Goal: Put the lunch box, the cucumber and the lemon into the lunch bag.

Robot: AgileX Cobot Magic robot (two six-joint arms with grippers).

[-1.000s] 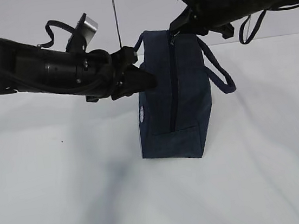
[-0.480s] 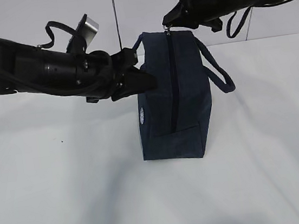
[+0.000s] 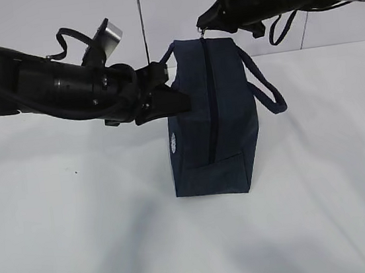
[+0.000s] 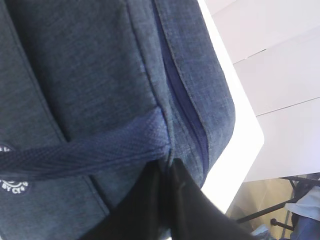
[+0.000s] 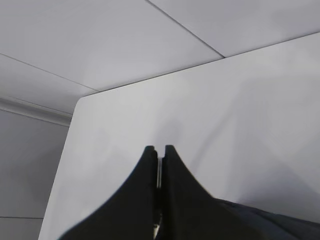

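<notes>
The navy lunch bag [image 3: 229,111] stands on the white table with its zipper line [image 3: 210,100] facing me. My left gripper [image 3: 186,103] is shut on the bag's left side. In the left wrist view its black fingers [image 4: 150,200] pinch the fabric where the handle strap [image 4: 100,150] joins the bag [image 4: 90,75]. My right gripper [image 3: 202,26] is at the bag's top far end, shut on the metal zipper pull [image 3: 204,36]. A thin metal sliver [image 5: 159,175] shows between its closed jaws [image 5: 159,150]. The lunch box, the cucumber and the lemon are out of view.
The bag's other loop handle [image 3: 267,93] hangs off its right side. The white table [image 3: 82,242] spreads in front of and beside the bag, with a pale wall behind. Both black arms cross above the table at the height of the bag's top.
My right gripper has shifted a little left and up along the bag's top with the zipper pull in it. The left gripper and the bag have stayed put.
</notes>
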